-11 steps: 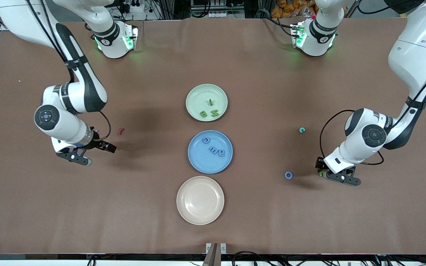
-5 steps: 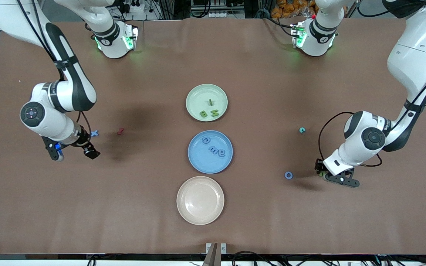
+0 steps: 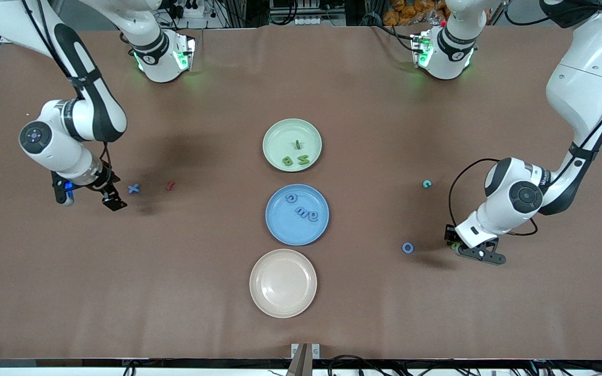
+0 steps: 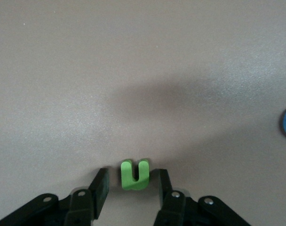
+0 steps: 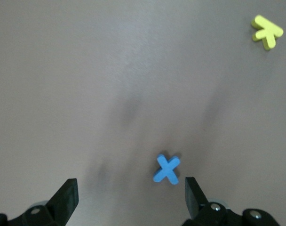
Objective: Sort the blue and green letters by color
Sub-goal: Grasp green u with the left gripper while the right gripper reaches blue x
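Green U letter [image 4: 134, 174] flat between left claw [image 4: 130, 187] parted fingers, right claw [image 5: 131, 193] spread near blue X [image 5: 167, 169]

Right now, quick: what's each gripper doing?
Left gripper: fingers partly open around the green U letter on the table, not yet clamped.
Right gripper: open, holding nothing, over the table by the blue X letter.

Pale green round plate [image 3: 276, 131]: upper centre, as I see it.
Blue round plate [image 3: 290, 231]: centre.
White round plate [image 3: 282, 283]: lower centre.
Dark red toy letter [image 3: 170, 185]: toward right arm's end.
Yellow toy letter [image 5: 266, 32]: on bare tabletop.
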Tool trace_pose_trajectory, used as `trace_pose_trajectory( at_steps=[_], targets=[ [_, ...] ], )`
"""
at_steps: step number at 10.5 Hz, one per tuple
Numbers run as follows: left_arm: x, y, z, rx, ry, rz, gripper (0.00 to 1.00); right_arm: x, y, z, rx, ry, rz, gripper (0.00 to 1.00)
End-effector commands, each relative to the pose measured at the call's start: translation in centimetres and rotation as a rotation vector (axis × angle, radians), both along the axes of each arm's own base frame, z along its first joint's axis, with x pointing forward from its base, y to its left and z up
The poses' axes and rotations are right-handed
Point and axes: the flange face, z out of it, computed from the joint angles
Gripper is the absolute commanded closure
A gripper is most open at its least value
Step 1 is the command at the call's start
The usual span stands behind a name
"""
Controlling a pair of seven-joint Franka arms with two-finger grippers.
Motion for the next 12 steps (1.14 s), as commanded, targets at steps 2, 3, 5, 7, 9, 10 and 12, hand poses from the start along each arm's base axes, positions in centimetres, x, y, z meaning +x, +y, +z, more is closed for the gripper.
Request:
trace_pose_trajectory(
  at_steps=[2,3,5,7,9,10,12],
  targets=[
    [0.6,0.5,0.3,-0.011,-0.008,-0.064,1.00,-4.5,0.1,-2.4,0.004,-0.035,-0.026,0.00],
    [0.6,0.5,0.4,-0.009,-0.010,-0.067,1.00,-5.0,0.1,-3.3,0.007,-0.042,-0.026,0.00],
    [0.7,0.0,1.2,-0.005,-0.019,-0.071,1.00,-5.5,0.2,-4.6,0.012,-0.033,-0.025,0.00],
    [0.5,-2.3,2.9,-0.027,-0.021,-0.077,1.00,-5.7,0.2,-5.7,0.016,-0.021,-0.025,0.00],
    [0.1,-6.1,4.3,-0.075,-0.012,-0.038,1.00,-5.7,0.2,-6.8,0.019,-0.024,-0.022,0.00],
    [-0.3,-8.6,4.7,-0.095,-0.010,-0.006,1.00,-5.7,0.2,-6.8,0.019,-0.024,-0.021,0.00],
    [-2.0,-14.8,5.9,-0.107,-0.001,0.071,1.00,-5.4,0.2,-6.7,0.018,-0.030,-0.019,0.00]
  ],
)
